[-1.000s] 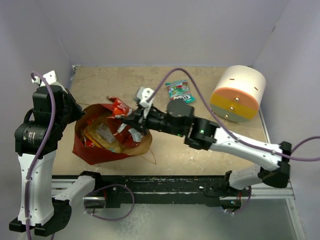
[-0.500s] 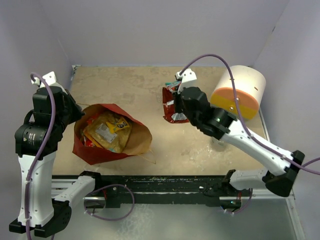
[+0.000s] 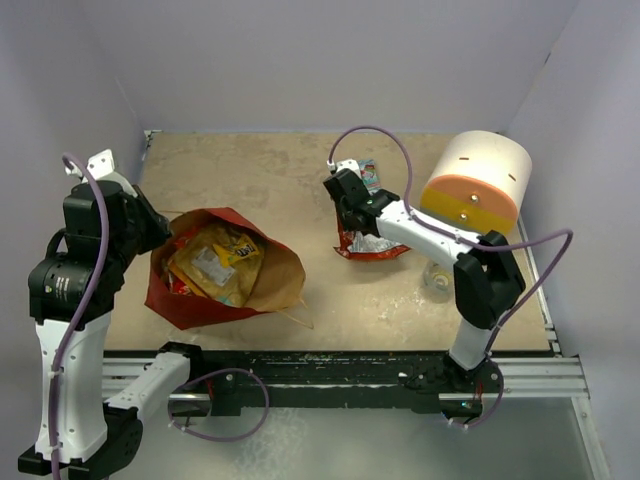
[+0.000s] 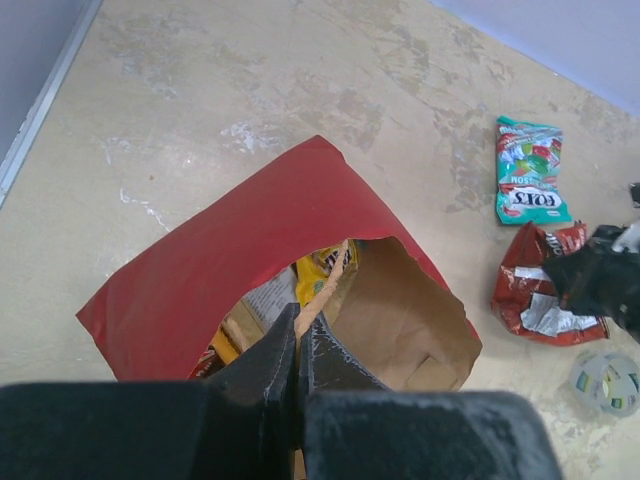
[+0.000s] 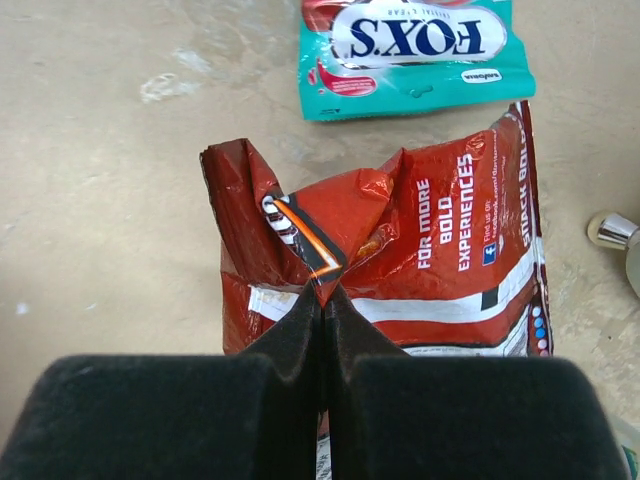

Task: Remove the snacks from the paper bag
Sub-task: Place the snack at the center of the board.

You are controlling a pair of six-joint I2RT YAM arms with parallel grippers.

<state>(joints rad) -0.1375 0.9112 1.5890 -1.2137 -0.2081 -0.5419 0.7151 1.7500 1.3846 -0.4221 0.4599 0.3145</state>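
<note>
Slippage looms: left end effector (image 4: 297, 335), pinching the handle of the paper bag (image 4: 220, 250), may lose it, closing the mouth over snacks (image 4: 325, 265) inside; right end effector (image 5: 322, 300) pinches red packet (image 5: 440, 250)

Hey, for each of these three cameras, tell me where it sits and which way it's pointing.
Top external: fixed above and behind the arms, looking down on the table; both arms show, bases at the bottom edge.
Left wrist: on the left arm, looking down past its shut left gripper into the paper bag's mouth.
Right wrist: on the right arm, looking down past the right gripper pinching the red packet.
Shared: both wrist views show the red packet and the teal packet next to it.
</note>
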